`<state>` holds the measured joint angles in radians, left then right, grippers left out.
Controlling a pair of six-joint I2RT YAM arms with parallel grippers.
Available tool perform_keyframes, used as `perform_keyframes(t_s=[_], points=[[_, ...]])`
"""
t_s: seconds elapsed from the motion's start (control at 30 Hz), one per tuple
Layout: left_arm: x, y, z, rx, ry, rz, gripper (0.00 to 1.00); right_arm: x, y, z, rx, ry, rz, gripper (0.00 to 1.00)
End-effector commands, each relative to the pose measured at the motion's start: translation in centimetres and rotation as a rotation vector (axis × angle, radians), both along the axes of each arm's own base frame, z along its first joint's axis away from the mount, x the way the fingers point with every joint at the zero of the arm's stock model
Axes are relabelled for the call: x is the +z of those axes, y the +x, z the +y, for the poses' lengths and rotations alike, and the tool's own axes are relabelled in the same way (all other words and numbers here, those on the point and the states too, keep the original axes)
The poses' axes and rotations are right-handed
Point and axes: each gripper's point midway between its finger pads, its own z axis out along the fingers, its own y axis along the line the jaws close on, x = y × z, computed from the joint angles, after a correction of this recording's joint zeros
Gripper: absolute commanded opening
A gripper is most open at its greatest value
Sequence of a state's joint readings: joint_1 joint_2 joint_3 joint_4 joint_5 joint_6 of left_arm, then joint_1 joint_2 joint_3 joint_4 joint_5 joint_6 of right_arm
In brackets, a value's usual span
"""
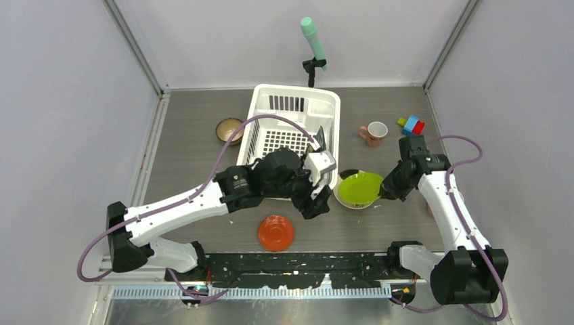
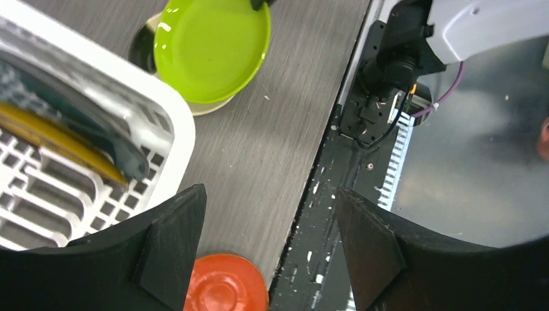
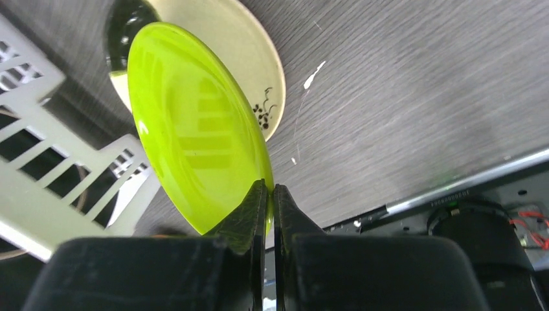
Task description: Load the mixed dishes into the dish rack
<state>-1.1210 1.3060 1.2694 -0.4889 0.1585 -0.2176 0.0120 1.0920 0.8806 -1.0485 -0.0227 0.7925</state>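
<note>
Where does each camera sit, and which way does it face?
Top external: above and behind, looking down on the table; left arm and right arm show.
Left wrist: on the left arm, looking down past the open left hand at the dish rack.
Right wrist: on the right arm, looking along the right hand, shut on the green plate.
Shared: all show the green plate.

Four plates [image 1: 359, 188], two bowls [image 1: 229, 129], two mugs [image 1: 374, 133], one rack [image 1: 296, 89].
</note>
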Motion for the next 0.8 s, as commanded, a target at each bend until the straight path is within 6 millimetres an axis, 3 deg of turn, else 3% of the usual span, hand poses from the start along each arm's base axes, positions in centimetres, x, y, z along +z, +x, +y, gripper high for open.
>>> perform_keyframes(t_s=[0.0,0.2,0.47,0.7,0.77], points=[[3.5,0.0,-2.6,-0.102,-0.086,-0.256,0.75,4.0,-1.1,-0.1,-0.052,0.002,0.052,0.0],[5.1,0.1,-6.8,-0.217,-0.113,-0.404,0.77,9.0,-2.4,1.1,-0.034,0.07,0.064,0.0],[2.6,1.3,-10.6,-0.385,0.02,-0.663,0.77,11.2,-4.5,3.0,-0.039,0.185,0.05,0.0],[-1.0,-1.4,-12.0,-0.587,0.035,-0.726,0.7,12.8,-5.5,3.8,-0.041,0.233,0.035,0.0],[-1.4,-1.2,-12.1,-0.574,0.037,-0.73,0.62,13.1,-5.7,4.0,-0.037,0.245,0.031,0.0]])
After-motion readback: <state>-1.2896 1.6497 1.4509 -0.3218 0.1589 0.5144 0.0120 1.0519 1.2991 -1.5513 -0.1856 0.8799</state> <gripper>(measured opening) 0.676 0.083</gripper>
